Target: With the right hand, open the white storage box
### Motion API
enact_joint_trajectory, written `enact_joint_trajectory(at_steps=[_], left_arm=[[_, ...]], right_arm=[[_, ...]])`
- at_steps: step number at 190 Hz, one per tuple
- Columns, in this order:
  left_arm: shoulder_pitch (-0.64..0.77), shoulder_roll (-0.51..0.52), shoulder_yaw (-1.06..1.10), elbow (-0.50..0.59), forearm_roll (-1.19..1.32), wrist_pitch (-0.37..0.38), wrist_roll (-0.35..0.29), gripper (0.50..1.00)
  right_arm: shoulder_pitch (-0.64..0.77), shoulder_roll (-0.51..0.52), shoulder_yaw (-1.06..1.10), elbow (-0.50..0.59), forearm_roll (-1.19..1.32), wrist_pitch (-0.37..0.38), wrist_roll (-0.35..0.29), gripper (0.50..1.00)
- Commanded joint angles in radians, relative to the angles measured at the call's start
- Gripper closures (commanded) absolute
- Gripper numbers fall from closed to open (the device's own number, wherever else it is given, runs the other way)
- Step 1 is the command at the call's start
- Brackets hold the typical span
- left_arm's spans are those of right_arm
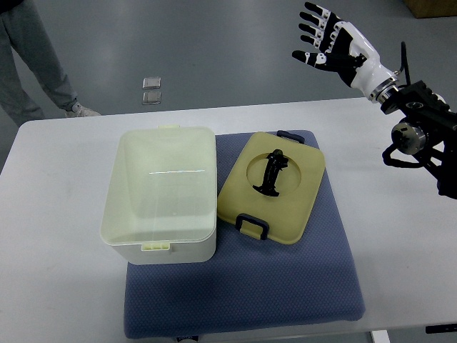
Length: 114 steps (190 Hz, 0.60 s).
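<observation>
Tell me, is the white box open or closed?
Open. The white box has no lid on, so you see straight inside. Its yellowish lid lies flat beside it on the blue mat. The right robot hand is raised, empty.

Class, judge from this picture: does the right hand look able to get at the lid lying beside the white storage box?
Probably yes. The right hand is raised, fingers spread, holding nothing. The lid lies flat on the blue mat right of the box, a black object in its middle.
</observation>
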Motion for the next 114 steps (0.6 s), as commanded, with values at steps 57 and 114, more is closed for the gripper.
enact_joint_trajectory(at_steps=[57, 114], left_arm=[[0.000, 0.000, 0.000, 0.000, 0.000, 0.000, 0.000, 0.500], [0.000, 0.000, 0.000, 0.000, 0.000, 0.000, 0.000, 0.500]], right_arm=[[-0.075, 0.032, -0.001, -0.088, 0.328, -0.049, -0.115, 0.581], [-0.138, 0.089, 0.005, -0.108, 0.405, -0.050, -0.145, 0.570]])
